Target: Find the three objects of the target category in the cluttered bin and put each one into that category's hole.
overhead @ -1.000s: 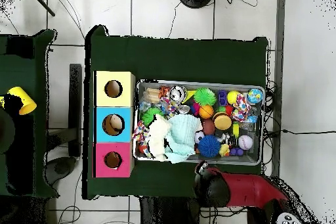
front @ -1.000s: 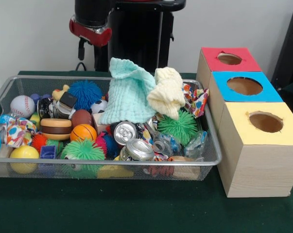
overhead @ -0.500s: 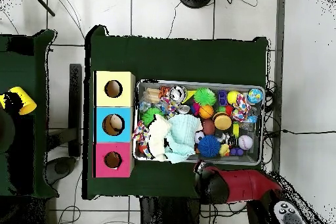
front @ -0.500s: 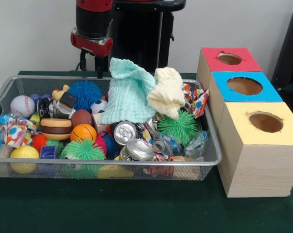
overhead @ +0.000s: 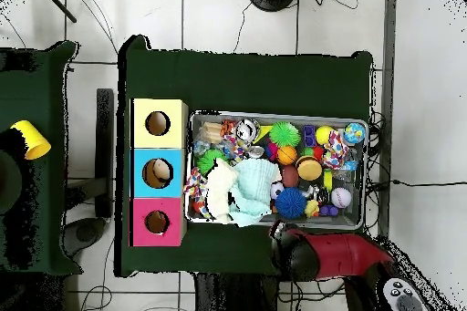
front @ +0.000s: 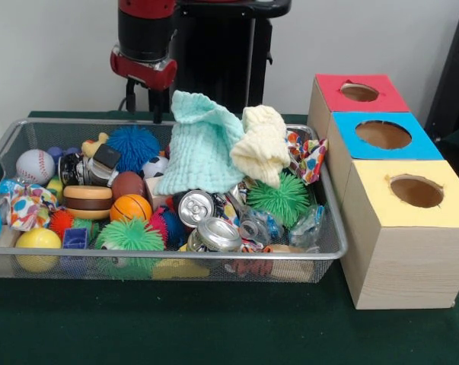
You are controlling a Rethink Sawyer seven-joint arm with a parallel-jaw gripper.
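Wire bin [front: 332, 228]: set on the green table [front: 214, 334], packed with toys, cans and cloths.
Baseball [front: 35, 165]: seen at the left end of the bin.
Claw [front: 143, 103]: held above the bin's back edge, behind the blue spiky ball [front: 132, 146]; open.
Mint cloth [front: 199, 148]: piled in the middle, touching the yellow cloth [front: 263, 144].
Cans [front: 206, 220]: laid near the front.
Boxes: red [front: 358, 93], blue [front: 381, 135] and yellow [front: 415, 192], lined up just right of the bin, each with a round hole.

The scene is viewed from the front at close range, low across the green table [front: 214, 334], facing the wire bin [front: 31, 262] and the three boxes [front: 400, 236]. From overhead it is seen straight down, from far higher; bin [overhead: 278, 117], boxes [overhead: 160, 172] and table [overhead: 246, 79] are shared
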